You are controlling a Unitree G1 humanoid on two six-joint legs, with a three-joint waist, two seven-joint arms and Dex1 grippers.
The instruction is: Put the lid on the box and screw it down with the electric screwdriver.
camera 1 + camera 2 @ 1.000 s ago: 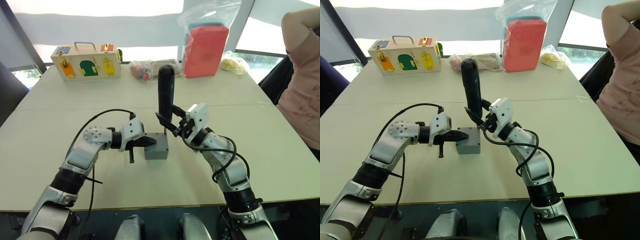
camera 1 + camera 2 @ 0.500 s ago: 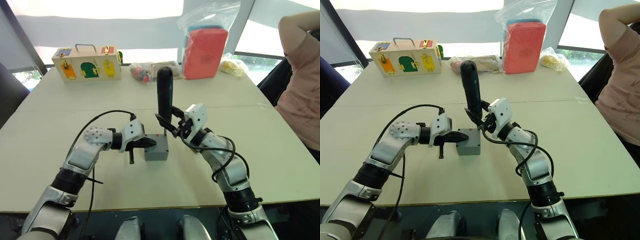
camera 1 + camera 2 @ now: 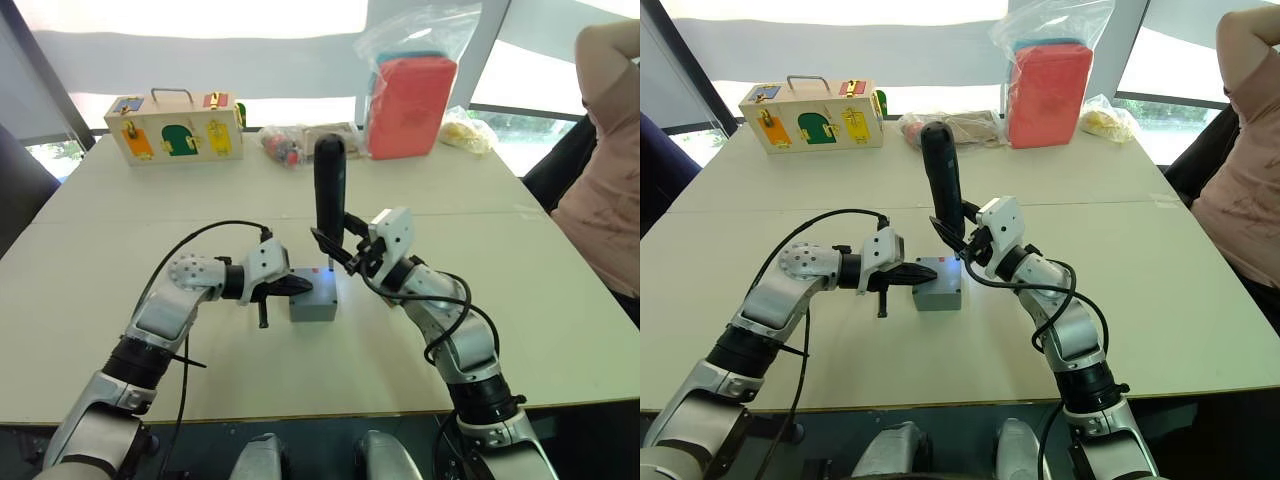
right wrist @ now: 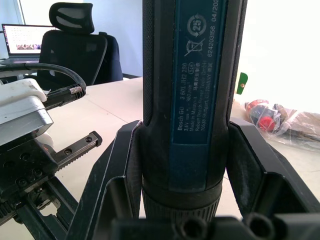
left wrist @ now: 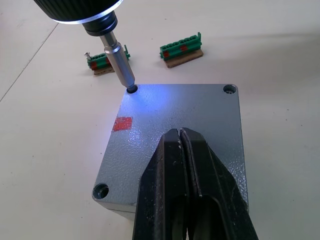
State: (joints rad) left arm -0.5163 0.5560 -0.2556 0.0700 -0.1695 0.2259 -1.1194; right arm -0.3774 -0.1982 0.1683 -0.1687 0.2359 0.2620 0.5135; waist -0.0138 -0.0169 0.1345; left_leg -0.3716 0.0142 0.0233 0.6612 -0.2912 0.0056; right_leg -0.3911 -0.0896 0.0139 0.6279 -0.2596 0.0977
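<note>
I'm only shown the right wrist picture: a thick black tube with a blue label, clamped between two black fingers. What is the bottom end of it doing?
Observer: That black pen-shaped electric screwdriver stands upright in the right hand. Its thin metal bit sits in a corner screw hole of the flat grey plastic lid, which glows blue there.
Visitor: Is the lid on something?
Observer: Yes, it sits on the small square grey plastic box.
Visitor: And the other hand?
Observer: The left hand lies over the lid's top with its fingers together. I cannot tell whether it presses down.
</note>
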